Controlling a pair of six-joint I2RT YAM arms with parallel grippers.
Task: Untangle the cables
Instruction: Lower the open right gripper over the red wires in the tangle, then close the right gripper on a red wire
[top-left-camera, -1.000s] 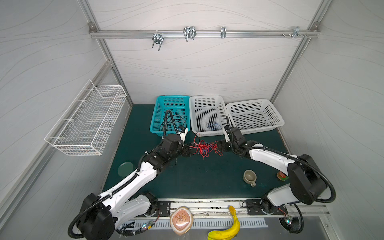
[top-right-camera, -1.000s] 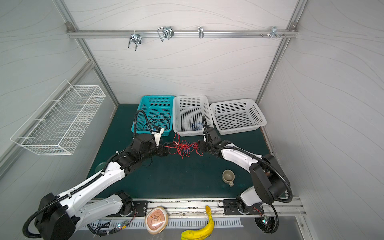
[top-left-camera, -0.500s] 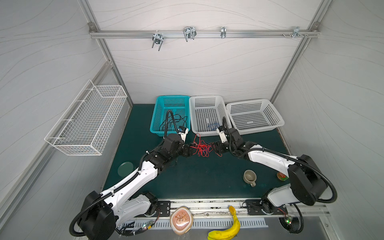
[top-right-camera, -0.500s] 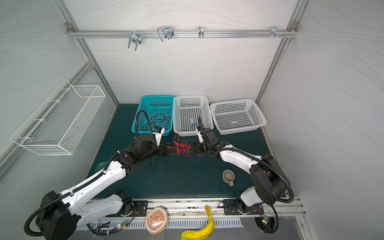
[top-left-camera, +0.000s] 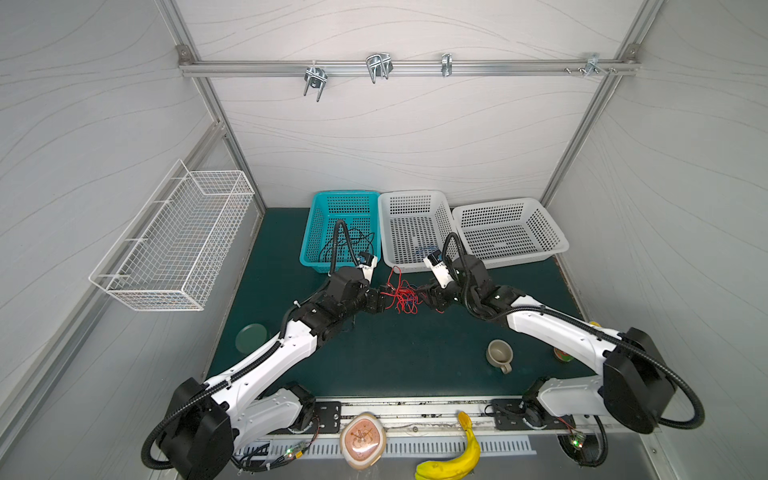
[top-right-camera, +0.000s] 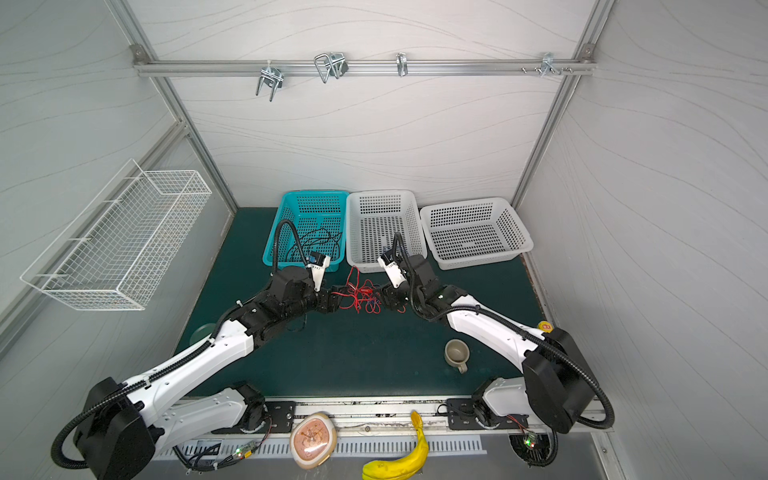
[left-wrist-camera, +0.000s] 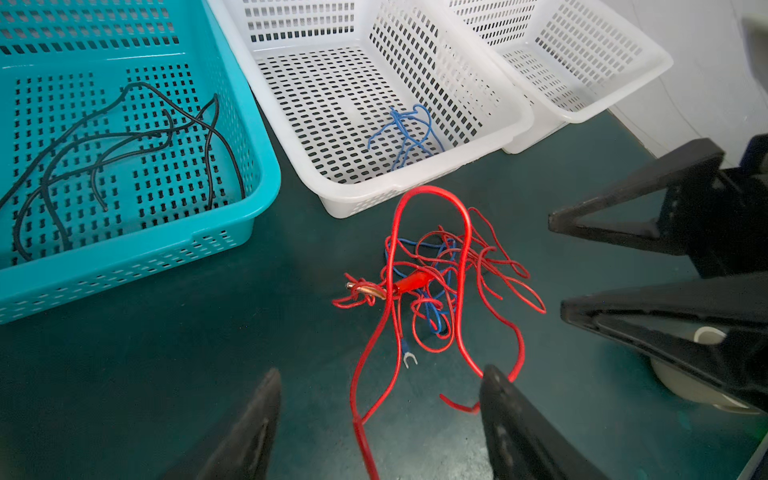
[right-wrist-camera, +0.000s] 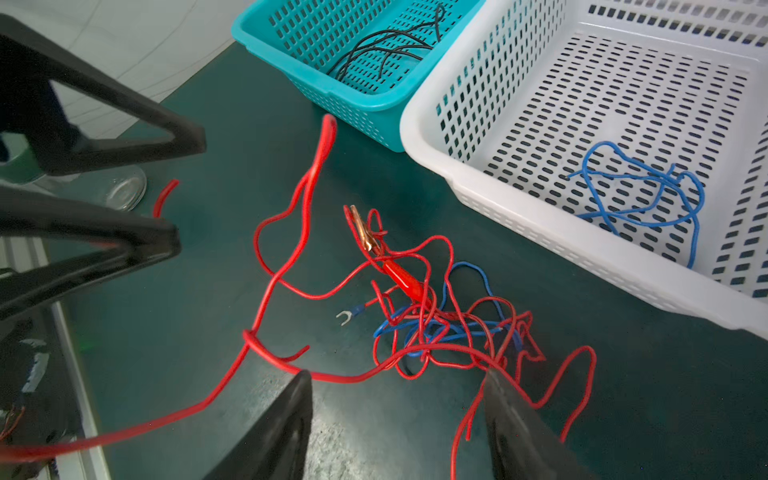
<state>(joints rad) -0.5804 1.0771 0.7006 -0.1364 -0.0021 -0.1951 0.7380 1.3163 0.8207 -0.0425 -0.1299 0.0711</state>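
Left claw, right claw released, flanking tangled red-and-blue thin cables on green tabletop just before middle white perforated plastic basket, which holds blue wires; teal perforated plastic basket beside it holds black wires.

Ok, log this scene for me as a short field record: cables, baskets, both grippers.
tangle: red and blue cables knotted on the green mat, between the two grippers
left gripper: open, a red strand runs between its fingers
right gripper: open, red strands between its fingers
teal basket: loose black cables
middle white basket: blue cables
far white basket: no cables visible
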